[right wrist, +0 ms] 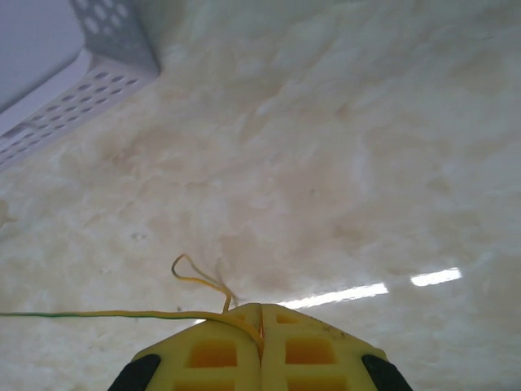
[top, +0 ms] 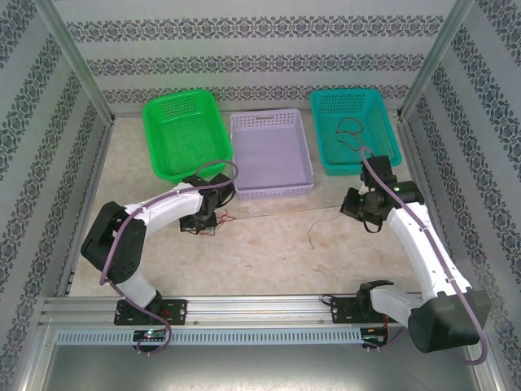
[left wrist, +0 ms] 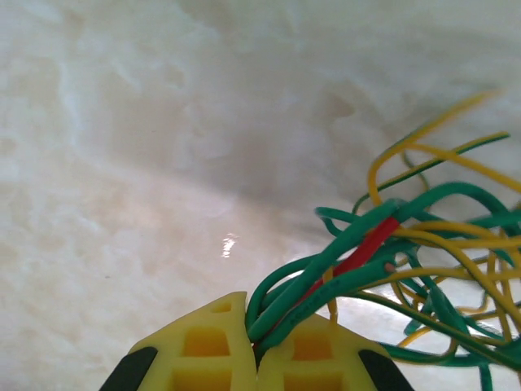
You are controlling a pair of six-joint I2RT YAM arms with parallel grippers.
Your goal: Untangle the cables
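With my left claw (left wrist: 254,346) clamped on the green-and-red tangle of cables (left wrist: 423,261) near the surface (right wrist: 366,163) and my right claw (right wrist: 260,326) pinching one yellow strand (right wrist: 122,313), I judge the next move is drawing them gently apart.

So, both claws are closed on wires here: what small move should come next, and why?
Probably ease the right claw rightward, away from the left claw. The right claw pinches a single yellow strand that runs off straight across the table, while the left claw clamps the green, red and yellow tangle. Pulling apart may draw that strand free.
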